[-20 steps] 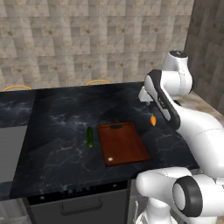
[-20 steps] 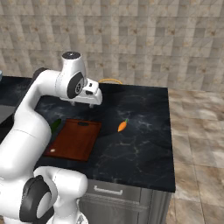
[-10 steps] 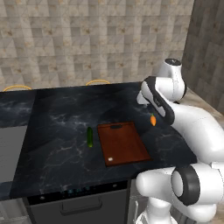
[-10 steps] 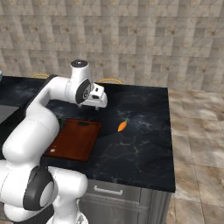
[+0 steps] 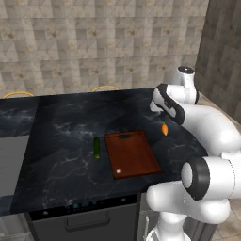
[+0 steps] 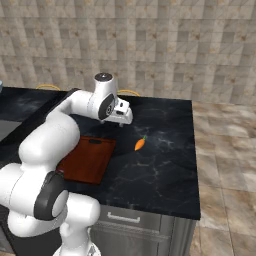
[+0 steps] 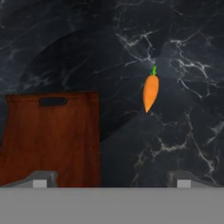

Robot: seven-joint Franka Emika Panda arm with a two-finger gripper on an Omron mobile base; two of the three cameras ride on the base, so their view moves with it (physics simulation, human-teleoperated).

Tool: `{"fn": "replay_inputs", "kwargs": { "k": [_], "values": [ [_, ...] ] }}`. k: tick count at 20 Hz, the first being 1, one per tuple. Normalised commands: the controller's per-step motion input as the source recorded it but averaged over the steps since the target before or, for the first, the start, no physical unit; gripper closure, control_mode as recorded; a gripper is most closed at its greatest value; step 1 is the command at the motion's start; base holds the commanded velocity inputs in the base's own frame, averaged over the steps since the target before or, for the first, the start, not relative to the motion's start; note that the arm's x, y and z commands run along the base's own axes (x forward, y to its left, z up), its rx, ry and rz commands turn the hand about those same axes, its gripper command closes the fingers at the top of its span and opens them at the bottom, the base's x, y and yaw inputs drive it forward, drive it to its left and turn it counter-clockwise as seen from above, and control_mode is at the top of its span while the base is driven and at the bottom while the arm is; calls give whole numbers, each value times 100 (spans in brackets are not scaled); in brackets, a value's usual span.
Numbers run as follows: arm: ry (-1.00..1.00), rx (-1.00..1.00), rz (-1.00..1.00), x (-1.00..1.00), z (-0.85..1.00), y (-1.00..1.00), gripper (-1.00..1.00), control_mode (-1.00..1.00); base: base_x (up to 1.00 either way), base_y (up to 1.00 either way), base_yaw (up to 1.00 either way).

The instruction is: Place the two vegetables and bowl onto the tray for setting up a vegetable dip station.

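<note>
One carrot [image 7: 150, 92], orange with a green top, lying flat on the counter right of centre in the hand view, green end toward the top of the frame; right of the board in both base views, apart from it. One cucumber [image 5: 96, 147], dark green and slim, just beside the board's left long edge in the left base view, not touching. One tray [image 5: 131, 153], a reddish-brown wooden board, at centre frame in the left base view, handle slot at its far end and a small white mark near its lower left corner; nothing resting on it. One gripper [image 7: 111, 178], fingertips [image 7: 40, 179] spread wide at the bottom of the hand view, holding nothing, hanging above the counter between board and carrot. One counter [image 5: 66, 132], black stone veined with white, bare around these things. Behind it a wall of beige and grey stone tiles; tiled floor at the right of the right base view. Two yellowish curved rims at the counter's far edge, upper left in the left base view.
</note>
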Motion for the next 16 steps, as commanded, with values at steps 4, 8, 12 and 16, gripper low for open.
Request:
{"fn": "replay_inputs", "kwargs": {
  "k": [4, 8, 12, 16],
  "values": [
    [0, 0, -3, 40, -30, -23, -100, -100, 0, 0, 0],
    [0, 0, -1, 42, -32, -22, -100, -100, 0, 0, 0],
    [0, 0, 0, 40, -33, -26, -100, -100, 0, 0, 0],
    [0, 0, 0, 35, -31, -26, -100, -100, 0, 0, 0]
  ]
}}
